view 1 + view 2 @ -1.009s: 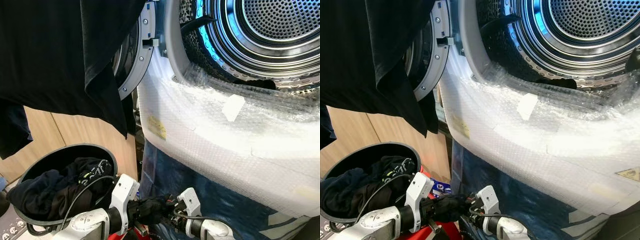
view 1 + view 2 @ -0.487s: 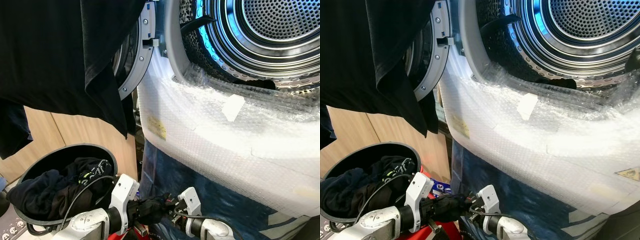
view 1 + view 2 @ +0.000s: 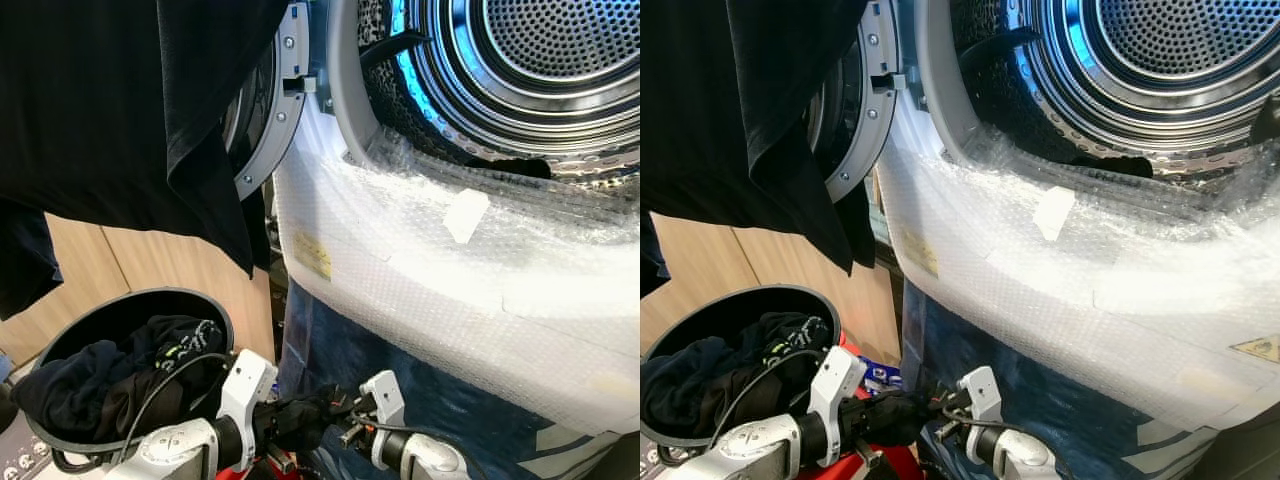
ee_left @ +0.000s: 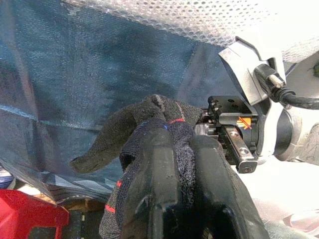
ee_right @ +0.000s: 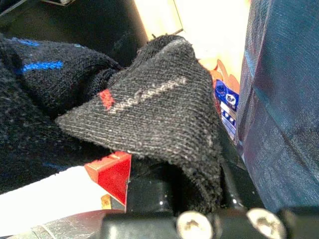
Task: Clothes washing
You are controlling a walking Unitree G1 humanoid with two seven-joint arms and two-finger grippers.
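A black sock with small red and blue marks is pinched in my left gripper, which is shut on it low in front of the washer. My right gripper meets it tip to tip. In the right wrist view the sock drapes over that gripper's end and hides its tip. Both grippers hang just right of a round grey basket holding dark clothes. The washer drum stands open above, with a dark item lying on its lower lip.
A large black garment hangs over the open washer door at upper left. Bubble wrap covers the washer's front, with blue sheeting below it. A red object lies on the floor beneath the grippers. Wooden panels stand behind the basket.
The right gripper has edged slightly up and toward the washer while staying against the sock. The left gripper still holds the sock in the same spot.
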